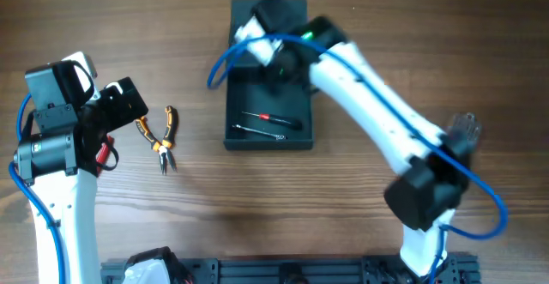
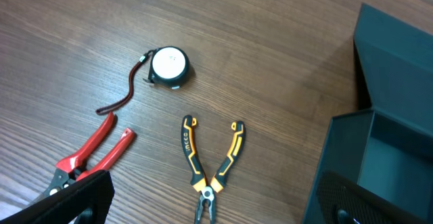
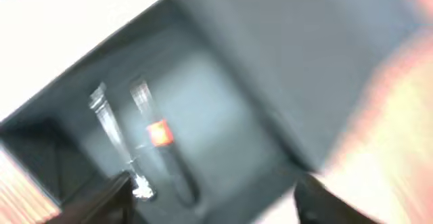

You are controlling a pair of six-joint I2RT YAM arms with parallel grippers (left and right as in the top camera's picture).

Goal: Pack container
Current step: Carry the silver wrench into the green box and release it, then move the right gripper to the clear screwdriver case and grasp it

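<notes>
The dark teal-grey container (image 1: 270, 141) stands open at the table's middle back, its lid (image 1: 257, 9) lying behind it. Inside lie a red-and-black screwdriver (image 1: 273, 117) and a slim metal tool (image 1: 257, 131). My right gripper (image 1: 281, 65) hovers over the box's back part. In the blurred right wrist view it is open and empty (image 3: 213, 204) above the screwdriver (image 3: 166, 156) and the metal tool (image 3: 111, 132). My left gripper (image 1: 129, 104) is open and empty, above the orange-and-black pliers (image 2: 210, 166). The container also shows in the left wrist view (image 2: 338, 163).
The orange-and-black pliers (image 1: 163, 138) lie on the wooden table left of the container. Red-handled cutters (image 2: 95, 149) and a white-faced tape measure (image 2: 169, 66) with a dark strap lie near them. A black rail (image 1: 283, 271) runs along the front edge.
</notes>
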